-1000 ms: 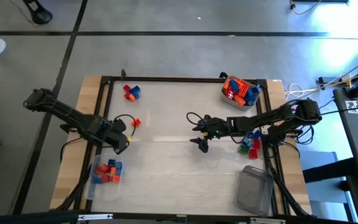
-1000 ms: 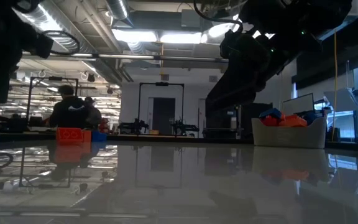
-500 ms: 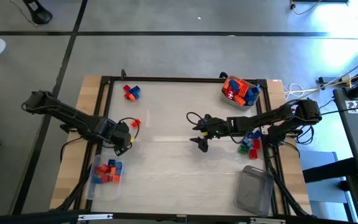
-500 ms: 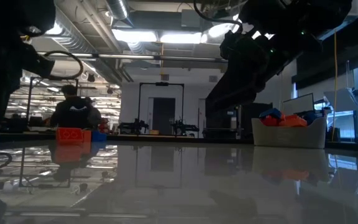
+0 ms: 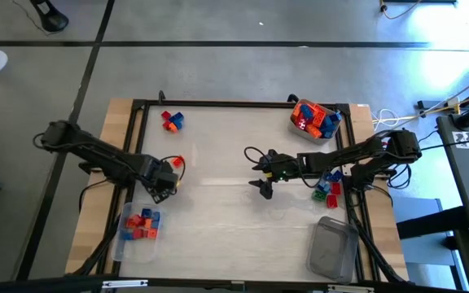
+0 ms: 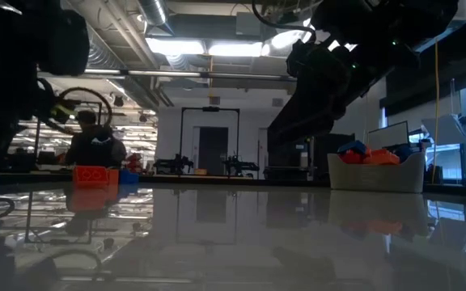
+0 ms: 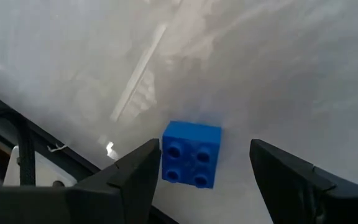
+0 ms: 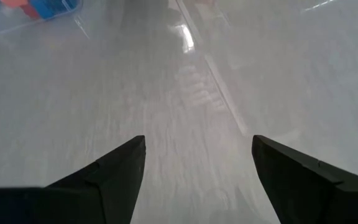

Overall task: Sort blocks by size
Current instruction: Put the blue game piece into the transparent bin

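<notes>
Left gripper (image 7: 201,186) stood wide as I watched, its two fingers (image 7: 132,180) spread on either side of a blue block (image 7: 191,154) that lay on the table (image 5: 218,146), studs toward the camera; the fingers did not appear to touch it. From above, that gripper (image 5: 166,182) sat near the table's left edge, just beside a red block (image 5: 177,161) and above the tub (image 5: 137,232) at the near-left corner, which held red, orange and blue blocks (image 5: 141,224). Farther off, a small cluster of red, orange and blue blocks (image 5: 172,120) lay near the far-left corner. My right gripper (image 8: 197,180) was also spread wide, holding nothing, hanging over bare table near the middle (image 5: 260,175). Beyond it, a tub (image 5: 314,119) heaped with orange and blue blocks stood at the far-right corner, a few loose blocks (image 5: 327,185) lay by the right edge, and another clear tub (image 5: 334,248) sat at the near-right.
</notes>
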`<state>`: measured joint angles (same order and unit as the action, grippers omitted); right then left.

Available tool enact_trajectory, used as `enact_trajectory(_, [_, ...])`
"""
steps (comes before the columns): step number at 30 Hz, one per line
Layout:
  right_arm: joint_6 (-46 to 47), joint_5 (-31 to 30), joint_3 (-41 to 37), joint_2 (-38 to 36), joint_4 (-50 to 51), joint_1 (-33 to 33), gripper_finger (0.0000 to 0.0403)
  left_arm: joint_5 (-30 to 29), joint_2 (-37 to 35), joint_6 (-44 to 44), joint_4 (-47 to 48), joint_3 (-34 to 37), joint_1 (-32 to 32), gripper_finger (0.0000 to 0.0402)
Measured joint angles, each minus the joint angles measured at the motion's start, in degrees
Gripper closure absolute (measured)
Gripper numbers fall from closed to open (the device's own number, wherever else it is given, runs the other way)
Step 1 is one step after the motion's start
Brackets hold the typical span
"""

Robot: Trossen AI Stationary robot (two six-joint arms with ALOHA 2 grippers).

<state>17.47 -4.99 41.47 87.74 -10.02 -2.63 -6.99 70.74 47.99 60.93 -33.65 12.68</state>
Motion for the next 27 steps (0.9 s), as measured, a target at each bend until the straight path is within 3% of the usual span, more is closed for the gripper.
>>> enact_trajectory(8, [0.0, 0.0, 0.0, 0.0, 0.0, 0.01, 0.0109, 1.21, 4.21, -2.0, -0.01, 0.0, -0.8, 0.0167])
enact_trajectory(21, [0.0, 0.0, 0.0, 0.0, 0.0, 0.0, 0.0109, 2.58, 4.41, -6.16, -11.35, 0.0, -0.8, 0.0167])
enact_trajectory(27, [0.0, 0.0, 0.0, 0.01, 0.0, -0.01, 0.0109, 2.58, 4.41, -5.71, -10.61, -0.26, -0.8, 0.0167])
